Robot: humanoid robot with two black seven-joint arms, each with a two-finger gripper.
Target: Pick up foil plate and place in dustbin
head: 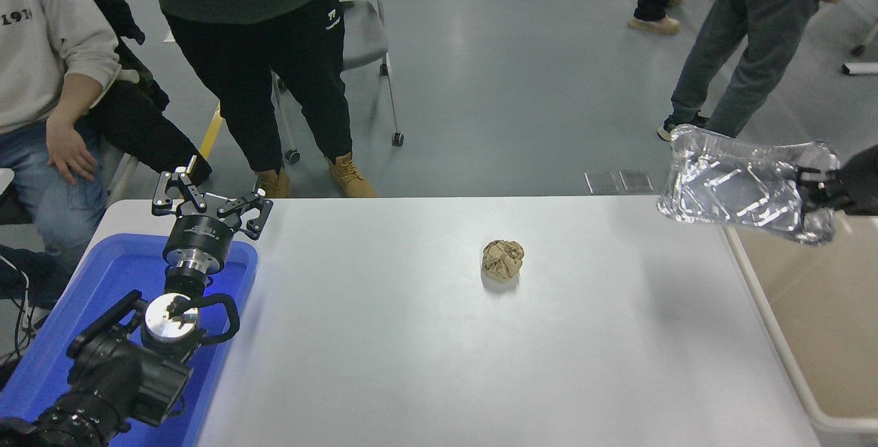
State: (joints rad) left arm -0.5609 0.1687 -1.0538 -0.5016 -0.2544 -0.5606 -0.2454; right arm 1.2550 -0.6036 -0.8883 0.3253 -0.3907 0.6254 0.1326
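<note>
The shiny crinkled foil plate (744,185) hangs in the air at the right, tilted, over the far left rim of the beige dustbin (833,317). My right gripper (813,190) comes in from the right edge and is shut on the plate's right rim; most of that arm is out of the picture. The dustbin stands against the table's right end, its far wall partly hidden behind the plate. My left gripper (211,206) is parked open at the lower left, above the blue tray.
A crumpled brown paper ball (503,259) lies on the white table (439,351) right of centre. A shallow blue tray (62,344) sits under the left arm. Several people and a wheeled chair (363,35) are beyond the far edge.
</note>
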